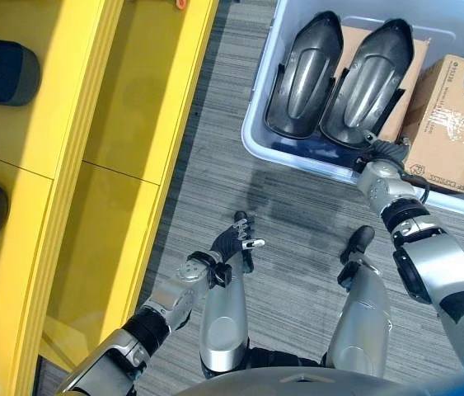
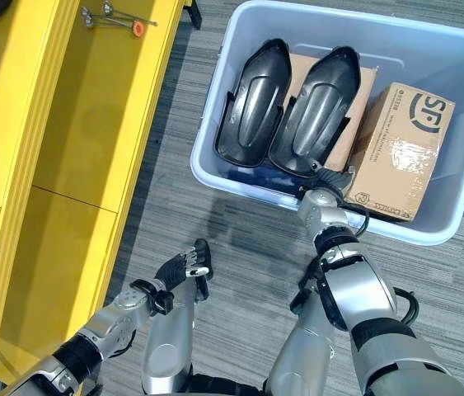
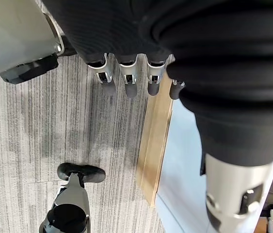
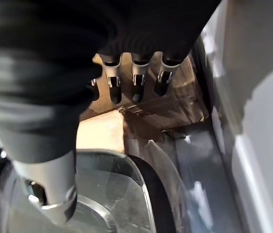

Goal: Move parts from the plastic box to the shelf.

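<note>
Two dark grey moulded parts lie side by side in the plastic box (image 2: 462, 99), a pale blue, smooth-walled rectangular tub standing on the grey ribbed carpet (image 2: 215, 272). The left part (image 2: 252, 103) and the right part (image 2: 314, 107) are glossy, elongated shells, rounded at the far end and broader at the near end, each with a raised hump along the middle. Their long axes run from the box's near wall toward its far wall, leaning slightly to the right, tapered tips pointing away from the robot.

Under and beside them are two cardboard boxes: a flat one (image 2: 362, 82) beneath the parts and a taped carton (image 2: 396, 148) to their right, tilted against the box's wall.

The right hand (image 2: 324, 179) reaches over the near rim of the box at the foot of the right part. In the right wrist view its fingers (image 4: 136, 82) hang fairly straight over cardboard, with the shiny part just below; whether they touch anything I cannot tell, and they seem to hold nothing.

The left hand (image 1: 236, 241) hovers low over the carpet, well apart from the box, its fingers (image 3: 129, 77) relaxed and empty.

The yellow shelf (image 1: 124, 124), smooth and flat-panelled, runs along the robot's left, holding two dark rounded objects (image 1: 1, 74) at its outer edge.
</note>
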### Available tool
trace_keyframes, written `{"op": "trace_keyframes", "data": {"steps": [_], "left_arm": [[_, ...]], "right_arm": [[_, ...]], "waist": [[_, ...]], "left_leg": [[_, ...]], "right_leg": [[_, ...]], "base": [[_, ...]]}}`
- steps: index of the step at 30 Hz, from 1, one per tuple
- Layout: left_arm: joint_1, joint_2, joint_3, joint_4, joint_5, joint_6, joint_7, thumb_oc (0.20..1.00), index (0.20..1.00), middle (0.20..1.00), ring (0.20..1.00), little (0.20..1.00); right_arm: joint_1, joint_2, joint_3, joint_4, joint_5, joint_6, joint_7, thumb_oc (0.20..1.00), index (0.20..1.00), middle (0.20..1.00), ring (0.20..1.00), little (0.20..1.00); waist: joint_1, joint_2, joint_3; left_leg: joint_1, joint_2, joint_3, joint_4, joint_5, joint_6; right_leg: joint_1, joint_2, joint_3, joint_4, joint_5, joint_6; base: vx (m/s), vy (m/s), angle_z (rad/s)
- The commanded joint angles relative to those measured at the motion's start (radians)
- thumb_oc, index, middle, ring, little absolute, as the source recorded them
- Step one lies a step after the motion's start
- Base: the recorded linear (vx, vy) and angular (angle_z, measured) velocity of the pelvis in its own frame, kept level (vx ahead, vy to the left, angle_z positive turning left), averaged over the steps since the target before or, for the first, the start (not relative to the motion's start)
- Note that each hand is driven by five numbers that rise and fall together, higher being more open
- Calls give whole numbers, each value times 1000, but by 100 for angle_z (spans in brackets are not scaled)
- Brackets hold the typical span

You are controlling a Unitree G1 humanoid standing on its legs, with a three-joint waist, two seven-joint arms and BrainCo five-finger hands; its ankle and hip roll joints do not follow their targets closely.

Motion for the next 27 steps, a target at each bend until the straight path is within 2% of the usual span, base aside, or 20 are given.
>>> {"op": "trace_keyframes", "data": {"steps": [1, 5, 11, 15, 16, 17, 20, 27], "left_arm": [[19, 5, -56, -46, 7, -15, 8, 1000, 1000, 1000, 1000, 1000], [14, 1, -56, -39, 7, -14, 2, 1000, 1000, 1000, 1000, 1000], [3, -4, -66, -35, -6, -8, 13, 1000, 1000, 1000, 1000, 1000], [-2, 3, -72, -30, -25, -11, 13, 1000, 1000, 1000, 1000, 1000], [-2, 3, -72, -28, -25, -12, 12, 1000, 1000, 1000, 1000, 1000], [-2, 7, -74, -29, -27, -13, 9, 1000, 1000, 1000, 1000, 1000], [-2, 9, -77, -24, -26, -22, 2, 1000, 1000, 1000, 1000, 1000], [1, 14, -81, -35, -26, -27, -3, 1000, 1000, 1000, 1000, 1000]], "right_arm": [[-8, 16, -12, -35, 9, -26, -39, 1000, 1000, 1000, 1000, 1000], [-22, 9, 8, -34, -77, 7, -28, 1000, 1000, 1000, 1000, 1000], [-66, -40, 56, -29, -238, 32, -65, 1000, 1000, 1000, 1000, 1000], [-106, -74, 78, -12, -269, 60, -95, 1000, 1000, 1000, 1000, 1000], [-114, -80, 82, -10, -283, 72, -104, 1000, 1000, 1000, 1000, 1000], [-129, -99, 93, 0, -296, 113, -118, 1000, 1000, 1000, 1000, 1000], [-144, -113, 105, 16, -276, 140, -128, 1000, 1000, 1000, 1000, 1000], [-165, -136, 120, 41, -254, 176, -166, 1000, 1000, 1000, 1000, 1000]], "waist": [[18, 23, -18], [21, 27, -18], [28, 29, -18], [38, 33, -18], [41, 34, -18], [46, 34, -18], [53, 36, -18], [68, 41, -18]], "left_leg": [[-38, 34, 45, 16, -25, -5], [-53, 32, 40, 17, -21, -6], [-85, 31, 30, 25, -17, -6], [-112, 28, 17, 34, -18, -5], [-115, 27, 16, 35, -19, -5], [-126, 26, 12, 39, -20, -4], [-137, 25, 8, 42, -20, -4], [-165, 19, -4, 48, -21, 0]], "right_leg": [[-28, -78, -43, 136, -83, 81], [-41, -80, -41, 139, -79, 80], [-67, -86, -41, 154, -79, 81], [-86, -92, -44, 172, -84, 83], [-88, -93, -46, 173, -84, 83], [-92, -96, -50, 177, -84, 83], [-97, -97, -54, 179, -84, 82], [-107, -101, -61, 181, -82, 82]], "base": [[0, 0, 0], [0, 0, 0], [3, 19, 0], [7, 50, 4], [2, 34, 5], [1, 34, 5], [1, 22, 10], [7, 19, 5]]}}
